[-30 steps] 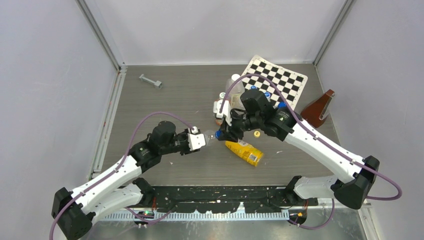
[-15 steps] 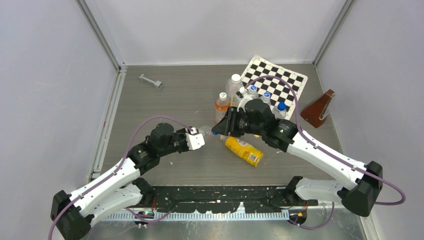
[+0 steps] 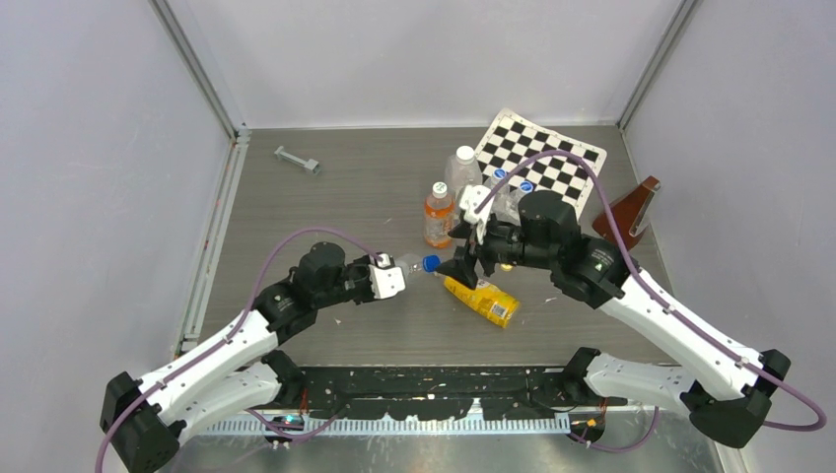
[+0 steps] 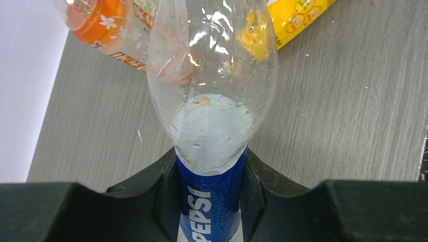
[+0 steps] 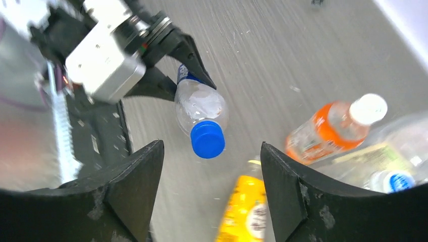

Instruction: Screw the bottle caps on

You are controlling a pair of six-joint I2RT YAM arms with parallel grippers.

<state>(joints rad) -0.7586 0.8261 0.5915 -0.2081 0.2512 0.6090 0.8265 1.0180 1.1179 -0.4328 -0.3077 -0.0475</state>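
Observation:
My left gripper (image 4: 211,201) is shut on the blue label of the small clear Pepsi bottle (image 4: 212,126), which it holds lying level above the table. A blue cap (image 5: 207,139) sits on that bottle's neck, also seen from above as the blue cap (image 3: 431,263). My right gripper (image 5: 212,171) is open with nothing between its fingers, a short way back from the cap. From above, the right gripper (image 3: 463,268) hangs just right of the cap. The yellow juice bottle (image 3: 481,299) lies on its side under it, its mouth hidden.
An orange-drink bottle (image 3: 439,212) and a tall clear bottle (image 3: 463,168) stand behind the grippers. A checkerboard (image 3: 547,158) with small clear bottles lies at the back right. A brown wedge (image 3: 631,212) sits by the right wall, a grey metal piece (image 3: 298,159) at the back left.
My right gripper has let go of the blue cap, opened and drawn back to the right. The cap stays on the Pepsi bottle. The left arm holds still.

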